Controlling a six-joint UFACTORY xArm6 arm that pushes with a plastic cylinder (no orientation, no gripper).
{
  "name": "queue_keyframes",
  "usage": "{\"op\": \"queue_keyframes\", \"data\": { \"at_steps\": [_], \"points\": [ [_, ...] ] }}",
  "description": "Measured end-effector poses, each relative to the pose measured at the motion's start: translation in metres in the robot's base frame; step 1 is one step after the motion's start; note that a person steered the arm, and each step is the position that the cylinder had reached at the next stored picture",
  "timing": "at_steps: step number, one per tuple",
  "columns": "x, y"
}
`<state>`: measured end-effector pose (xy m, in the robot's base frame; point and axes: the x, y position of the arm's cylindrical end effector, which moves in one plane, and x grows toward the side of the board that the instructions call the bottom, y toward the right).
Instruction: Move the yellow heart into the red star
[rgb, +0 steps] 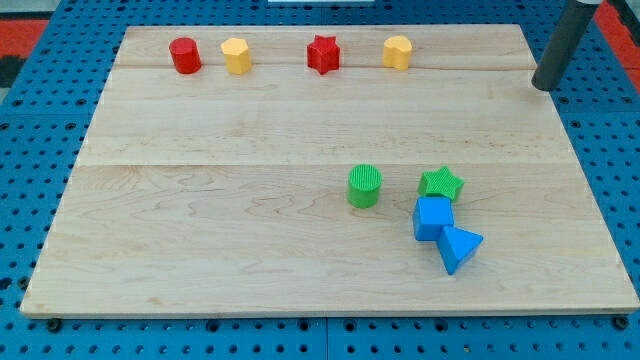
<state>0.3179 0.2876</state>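
Observation:
The yellow heart (397, 52) sits near the view's top, right of centre, on the wooden board (250, 200). The red star (323, 54) lies to its left, a short gap apart. My tip (545, 86) is at the view's top right, just off the board's right edge, well right of the yellow heart and touching no block.
A red cylinder (185, 55) and a yellow hexagon-like block (236, 55) stand at the top left. A green cylinder (365, 186), a green star (441, 184), a blue cube (433, 218) and a blue triangle (459, 248) cluster at the lower right.

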Motion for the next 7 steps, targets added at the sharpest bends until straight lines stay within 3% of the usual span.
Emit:
{"op": "queue_keyframes", "data": {
  "at_steps": [2, 3, 6, 7],
  "points": [
    [-0.056, 0.039],
    [-0.067, 0.028],
    [-0.060, -0.255],
    [-0.071, -0.211]
  ]
}}
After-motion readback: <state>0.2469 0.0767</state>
